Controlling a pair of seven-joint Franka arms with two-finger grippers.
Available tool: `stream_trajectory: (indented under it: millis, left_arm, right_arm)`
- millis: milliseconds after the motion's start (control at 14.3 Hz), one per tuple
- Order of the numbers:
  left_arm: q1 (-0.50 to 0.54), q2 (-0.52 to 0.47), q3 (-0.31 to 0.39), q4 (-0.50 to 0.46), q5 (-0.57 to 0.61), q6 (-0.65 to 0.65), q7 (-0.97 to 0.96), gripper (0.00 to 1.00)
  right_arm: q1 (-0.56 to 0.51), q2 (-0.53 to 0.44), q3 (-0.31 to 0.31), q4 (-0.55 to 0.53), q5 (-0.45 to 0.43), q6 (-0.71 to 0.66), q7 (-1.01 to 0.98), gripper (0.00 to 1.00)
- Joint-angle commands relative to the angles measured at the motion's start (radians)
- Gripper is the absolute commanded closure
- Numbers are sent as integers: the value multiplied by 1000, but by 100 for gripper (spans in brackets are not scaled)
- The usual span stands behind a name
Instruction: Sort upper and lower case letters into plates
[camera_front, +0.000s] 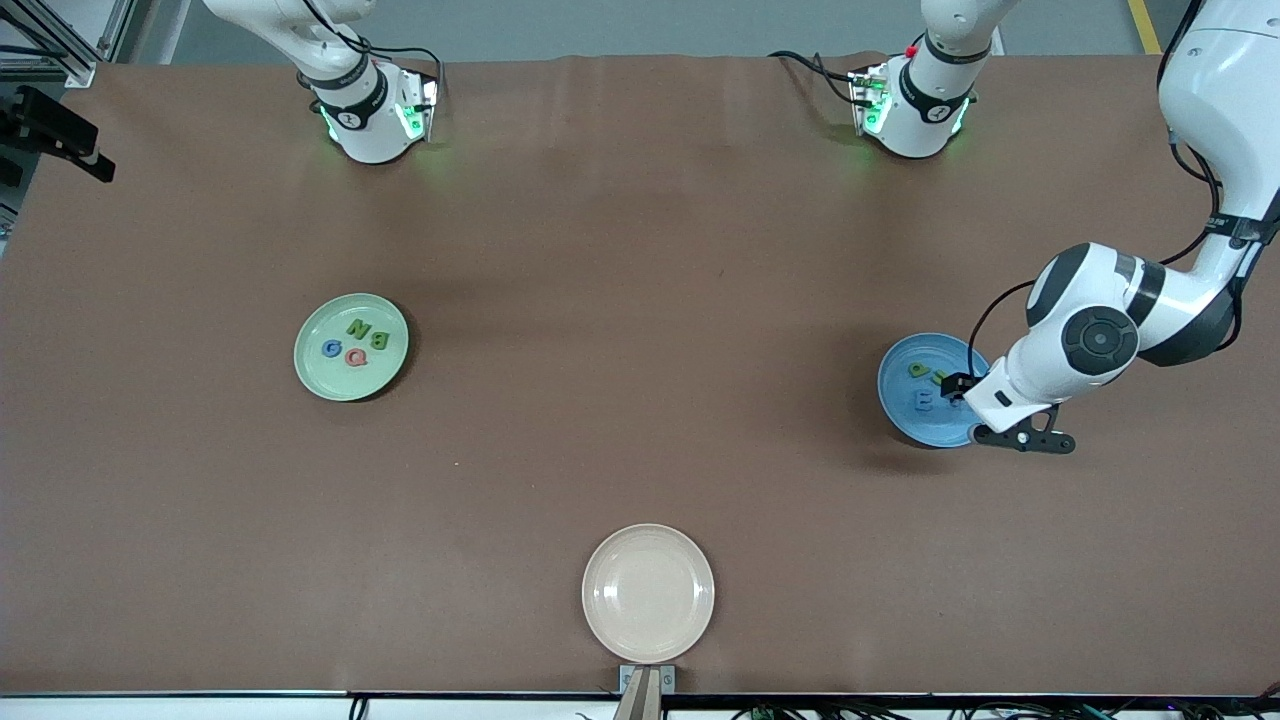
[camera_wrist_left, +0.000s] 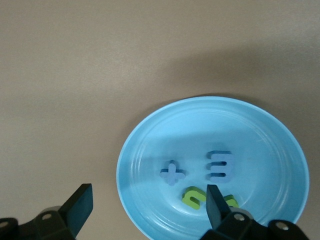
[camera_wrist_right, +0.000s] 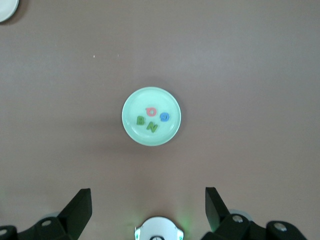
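Note:
The pale green plate (camera_front: 312, 372) (camera_wrist_right: 169, 132) lies toward the right arm's end and holds a green B (camera_front: 379, 339), a green N (camera_front: 357, 327), a blue G (camera_front: 331, 348) and a red Q (camera_front: 355, 357). The blue plate (camera_front: 903, 415) (camera_wrist_left: 145, 155) lies toward the left arm's end. It holds a blue plus-like t (camera_wrist_left: 172, 173), a blue E (camera_wrist_left: 220, 165), a green u (camera_wrist_left: 194, 196) and another green letter (camera_wrist_left: 232, 201) half hidden by a finger. My left gripper (camera_front: 958, 388) (camera_wrist_left: 148, 205) hangs open and empty over that plate's rim. My right gripper (camera_wrist_right: 148, 205) waits open, high up in front of its own base.
A cream-beige plate (camera_front: 648, 593) with nothing in it lies near the table's front edge, in the middle. The two arm bases (camera_front: 372, 110) (camera_front: 915, 105) stand along the table's back edge. Bare brown tabletop lies between the plates.

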Motion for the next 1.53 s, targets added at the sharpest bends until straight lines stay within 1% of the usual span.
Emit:
stream_trajectory:
  millis: [0, 70, 140, 209, 279, 349, 419, 488, 558, 628, 698, 837, 1047, 1256, 1395, 1465]
  left_arm:
    - [12, -56, -6, -13, -40, -22, 71, 0]
    - [11, -97, 20, -17, -99, -22, 127, 0]
    - [1, -153, 65, -30, -176, -26, 209, 0]
    - [-35, -218, 123, -37, -281, -37, 316, 0]
    - [-105, -275, 217, -36, -388, -75, 408, 0]
    - [-197, -322, 331, -33, -476, -109, 468, 0]
    - [-309, -368, 446, -36, -530, -124, 490, 0]
    - [-445, -408, 597, -36, -569, -153, 493, 0]
    - [-570, -441, 734, -36, -593, -181, 499, 0]
    - [-641, -465, 811, -34, -616, -195, 501, 0]
    - [-667, -491, 847, -34, -641, -200, 501, 0]
    - [-671, -553, 861, -36, -675, -201, 499, 0]
    - [-669, -617, 881, -36, -683, -212, 490, 0]
    - [-681, -634, 887, -24, -695, -221, 485, 0]
    - [-721, -636, 925, -7, -718, -221, 478, 0]
    - [-723, -636, 930, 10, -719, -223, 482, 0]
  right_arm:
    - [7, -13, -4, 1, 2, -23, -12, 0]
    - [7, -13, -4, 1, 1, -25, -12, 0]
    - [7, -13, -4, 1, -1, -28, -12, 0]
    - [7, -13, -4, 1, -1, -28, -12, 0]
    - [7, -13, -4, 1, -1, -26, -12, 0]
    - [8, -13, -4, 1, -2, -26, -12, 0]
    - [8, -13, -4, 1, -2, -25, -12, 0]
    - [10, -13, -2, 1, -2, -26, -12, 0]
    - [10, -14, -4, 0, -2, -26, -12, 0]
    - [10, -14, -4, -2, -2, -26, -12, 0]
    - [10, -14, -2, -2, -2, -26, -12, 0]
    - [11, -14, -4, -5, -2, -29, -10, 0]
    - [11, -14, -4, -6, -2, -32, -10, 0]
    - [11, -14, -2, -6, -2, -37, -12, 0]
    - [11, -14, -2, -8, -2, -39, -12, 0]
    - [11, -14, -2, -8, -2, -40, -12, 0]
